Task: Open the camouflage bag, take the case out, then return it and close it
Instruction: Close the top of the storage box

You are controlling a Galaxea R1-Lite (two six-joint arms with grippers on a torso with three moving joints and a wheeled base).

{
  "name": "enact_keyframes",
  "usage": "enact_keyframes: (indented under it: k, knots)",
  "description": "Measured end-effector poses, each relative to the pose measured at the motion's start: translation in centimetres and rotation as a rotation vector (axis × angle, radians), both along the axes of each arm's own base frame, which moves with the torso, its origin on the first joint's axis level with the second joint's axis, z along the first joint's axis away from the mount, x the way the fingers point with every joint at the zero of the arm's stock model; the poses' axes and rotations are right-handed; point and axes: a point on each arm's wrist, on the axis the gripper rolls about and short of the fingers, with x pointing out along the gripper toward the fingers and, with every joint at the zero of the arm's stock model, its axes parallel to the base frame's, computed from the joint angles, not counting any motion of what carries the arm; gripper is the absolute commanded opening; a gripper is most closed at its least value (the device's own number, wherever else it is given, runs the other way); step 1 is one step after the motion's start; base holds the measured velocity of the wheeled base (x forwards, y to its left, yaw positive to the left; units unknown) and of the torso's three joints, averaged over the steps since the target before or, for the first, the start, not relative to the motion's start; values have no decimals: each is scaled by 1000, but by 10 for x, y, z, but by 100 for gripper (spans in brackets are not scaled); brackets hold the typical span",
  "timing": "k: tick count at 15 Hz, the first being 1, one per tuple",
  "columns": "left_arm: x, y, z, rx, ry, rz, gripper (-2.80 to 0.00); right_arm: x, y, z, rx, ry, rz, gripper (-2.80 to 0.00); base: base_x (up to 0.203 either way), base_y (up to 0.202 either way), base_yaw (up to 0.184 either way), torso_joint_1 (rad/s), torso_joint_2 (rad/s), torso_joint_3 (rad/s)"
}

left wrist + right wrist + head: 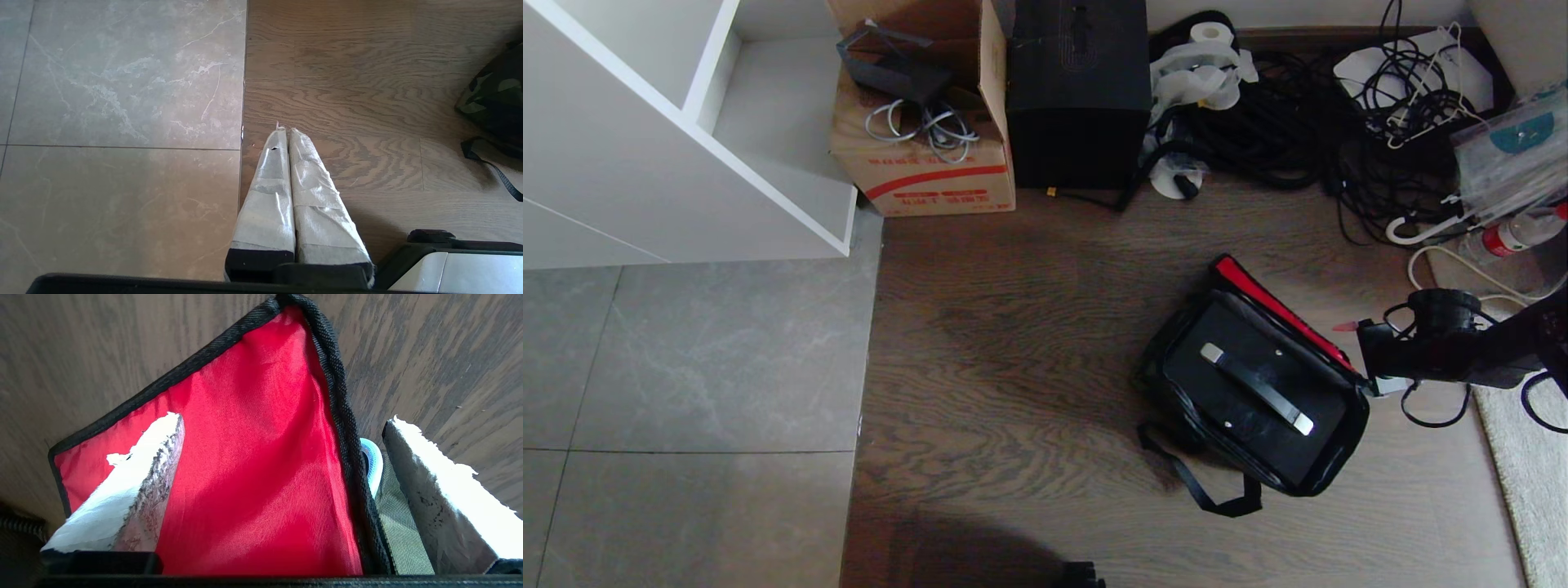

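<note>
While the camouflage bag [1254, 392] sat open on the wooden floor [1013, 327] toward the right of the scene, the case [1254, 384] lay inside it, flat, with its silver-ended handle [1256, 388] facing up. The red-lined lid [1278, 306] stood up along the bag's far right edge. The right gripper [282, 457] hung just beside that lid, at its right end, fingers spread wide on either side of the lid's black-bound edge [339, 416] and holding nothing. One finger [135, 490] lay over the red lining; the other sat outside the fabric. The left gripper [286, 134] was parked over the floor to the left, its taped fingers pressed together and empty.

Judging by this, the lid step was in hand: either just folded back or about to be gripped. To do it well, the fingers should straddle the bound edge squarely, close on the stiff trim rather than loose lining, and swing the lid without dragging the bag.
</note>
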Motion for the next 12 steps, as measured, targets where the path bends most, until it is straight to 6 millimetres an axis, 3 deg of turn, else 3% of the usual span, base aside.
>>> enact_keyframes:
  k: [3, 4, 12]
  knots:
    - [0, 0, 0, 0, 0, 0, -280, 3, -1, -5, 29, -1, -17, 0, 0, 0, 0, 0, 0, 0]
    - [0, 0, 0, 0, 0, 0, -280, 3, -1, -6, 31, -1, -18, -280, 0, 0, 0, 0, 0, 0]
    - [0, 0, 0, 0, 0, 0, -280, 3, 0, -1, 20, -15, 2, -280, 0, 0, 0, 0, 0, 0]
